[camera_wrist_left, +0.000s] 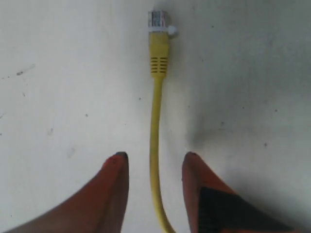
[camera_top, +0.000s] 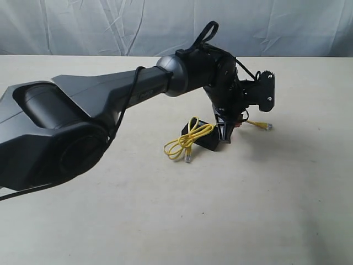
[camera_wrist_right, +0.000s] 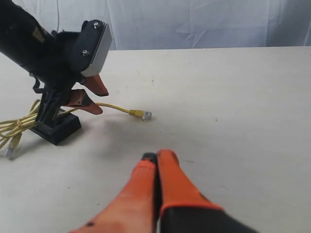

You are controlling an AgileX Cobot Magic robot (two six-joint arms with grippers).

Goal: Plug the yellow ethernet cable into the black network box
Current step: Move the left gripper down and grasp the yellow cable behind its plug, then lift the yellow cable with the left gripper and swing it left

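Observation:
The yellow ethernet cable [camera_top: 187,141] lies in tied loops beside and over the black network box [camera_top: 204,141] at mid-table. One free end runs out to a clear plug [camera_top: 268,127] on the table. My left gripper [camera_wrist_left: 154,159] is open and low over this free end; the cord [camera_wrist_left: 154,126] passes between its orange fingers [camera_wrist_left: 116,167] without touching them, with the plug [camera_wrist_left: 158,22] ahead. The right wrist view shows the left gripper [camera_wrist_right: 90,94], the box [camera_wrist_right: 60,128] and the plug [camera_wrist_right: 144,115]. My right gripper [camera_wrist_right: 155,158] is shut on nothing, well short of the plug.
The left arm [camera_top: 99,105] stretches across the left half of the exterior view. A pale cloth backdrop [camera_top: 276,27] hangs behind the table's far edge. The cable's second plug [camera_top: 188,158] lies near the loops, in front of the box.

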